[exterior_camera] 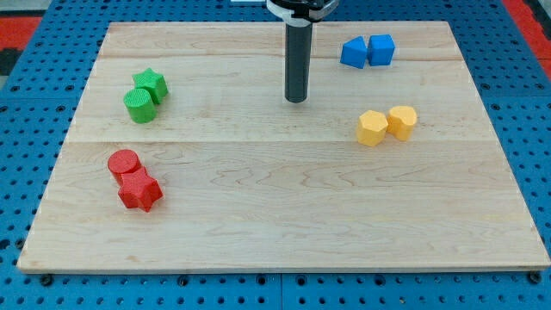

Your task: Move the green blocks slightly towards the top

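The end effector is a bare rod holding nothing; my tip (296,100) is placed mid-desk (284,215) near the top edge, well apart from the green star (151,83) and green cylinder (139,105). Pushed off-centre, they could be split.

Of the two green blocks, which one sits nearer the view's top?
The green star; it touches the green cylinder, which lies below and slightly left of it.

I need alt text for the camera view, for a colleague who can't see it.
My tip rests on the wooden board, apart from all blocks, with the green star and green cylinder touching at the view's left. Red, blue and yellow pairs sit elsewhere.
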